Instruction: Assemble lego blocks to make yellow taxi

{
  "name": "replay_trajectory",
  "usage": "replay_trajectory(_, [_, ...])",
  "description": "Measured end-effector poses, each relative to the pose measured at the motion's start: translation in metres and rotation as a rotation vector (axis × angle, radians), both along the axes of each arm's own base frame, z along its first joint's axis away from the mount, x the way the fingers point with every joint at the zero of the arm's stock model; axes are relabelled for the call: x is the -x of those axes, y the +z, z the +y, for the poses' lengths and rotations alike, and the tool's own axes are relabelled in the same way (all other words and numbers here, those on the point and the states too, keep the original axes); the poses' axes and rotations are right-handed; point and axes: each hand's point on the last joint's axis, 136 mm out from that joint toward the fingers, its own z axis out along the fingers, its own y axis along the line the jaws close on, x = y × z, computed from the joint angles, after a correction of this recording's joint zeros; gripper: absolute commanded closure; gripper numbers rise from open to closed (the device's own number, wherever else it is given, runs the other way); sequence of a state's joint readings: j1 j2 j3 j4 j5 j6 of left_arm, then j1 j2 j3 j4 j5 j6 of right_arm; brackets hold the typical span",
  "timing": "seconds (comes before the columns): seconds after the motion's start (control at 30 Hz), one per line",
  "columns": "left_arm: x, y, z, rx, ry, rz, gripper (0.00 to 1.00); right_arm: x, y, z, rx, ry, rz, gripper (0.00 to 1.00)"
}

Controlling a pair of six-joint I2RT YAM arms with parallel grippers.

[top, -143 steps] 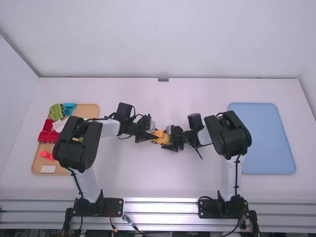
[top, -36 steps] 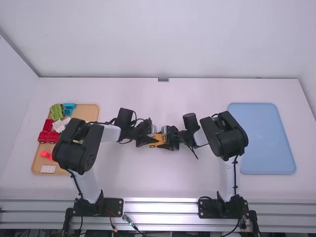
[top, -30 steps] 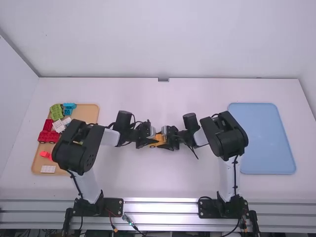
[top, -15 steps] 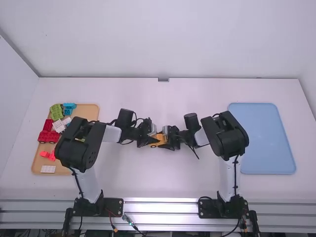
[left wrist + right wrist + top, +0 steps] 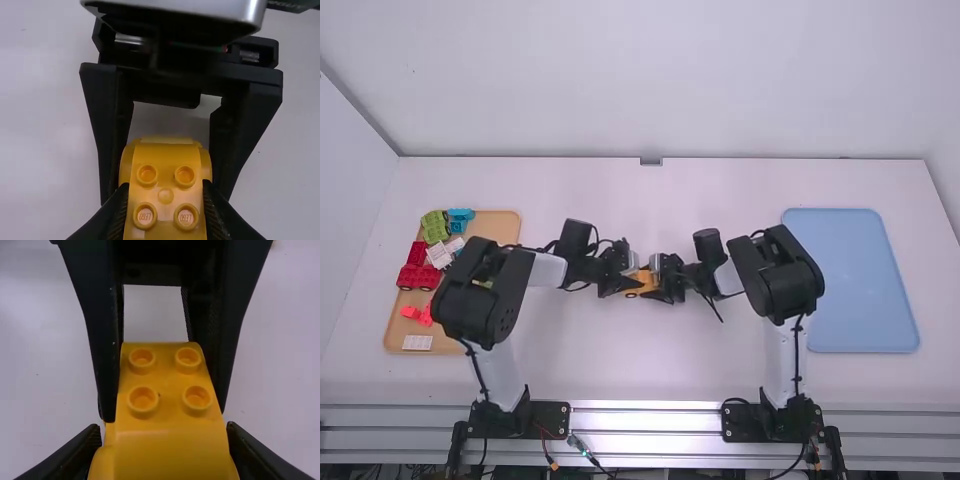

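In the high view my left gripper (image 5: 624,284) and my right gripper (image 5: 662,284) meet mid-table at the yellow block assembly (image 5: 642,283), one at each end. The left wrist view has my left gripper (image 5: 166,200) shut on the studded end of the yellow assembly (image 5: 165,172); the other gripper's fingers flank its far end. In the right wrist view, my right gripper (image 5: 165,440) is shut on the rounded end of the yellow assembly (image 5: 167,440). Four studs show on top there, between the left gripper's fingers.
A tan tray (image 5: 400,330) at the left holds red blocks (image 5: 418,277), green blocks (image 5: 435,226), blue blocks (image 5: 460,216), pink pieces (image 5: 417,315) and white pieces (image 5: 417,342). A blue tray (image 5: 850,280) lies at the right, beyond the right arm.
Since the earliest frame, the right gripper and the yellow assembly have shifted slightly to the left, the grippers drawing closer together. Over the last half second, hardly anything has moved.
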State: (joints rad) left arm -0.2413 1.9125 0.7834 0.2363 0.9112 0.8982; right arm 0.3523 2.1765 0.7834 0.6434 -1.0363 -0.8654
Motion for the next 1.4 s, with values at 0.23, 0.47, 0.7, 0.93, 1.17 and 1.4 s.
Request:
replay_trajectory(0.23, [-0.0019, -0.0004, -0.0018, -0.015, 0.002, -0.018, 0.98, -0.0018, -0.0003, -0.0018, 0.002, -0.008, 0.001, 0.49])
replay_trajectory(0.47, [-0.0023, 0.0, -0.0018, -0.021, 0.002, -0.006, 0.82, -0.002, -0.0004, -0.0019, 0.003, -0.009, 0.0, 0.49])
replay_trajectory(0.7, [-0.0038, 0.0003, -0.0007, -0.045, 0.0, 0.017, 0.73, -0.0022, -0.0004, -0.0019, 0.003, -0.01, 0.001, 0.49])
replay_trajectory(0.93, [-0.004, 0.0001, -0.0003, -0.053, -0.001, 0.022, 0.69, -0.0023, -0.0003, -0.0019, 0.002, -0.011, 0.003, 0.49])
replay_trajectory(1.17, [-0.0053, -0.0049, 0.0025, -0.083, 0.026, 0.039, 0.64, -0.0025, -0.0005, -0.0009, 0.005, -0.013, 0.003, 0.49])
replay_trajectory(1.4, [-0.0059, -0.0072, 0.0034, -0.1, 0.035, 0.04, 0.62, -0.0032, -0.0006, -0.0007, 0.007, -0.017, 0.004, 0.49])
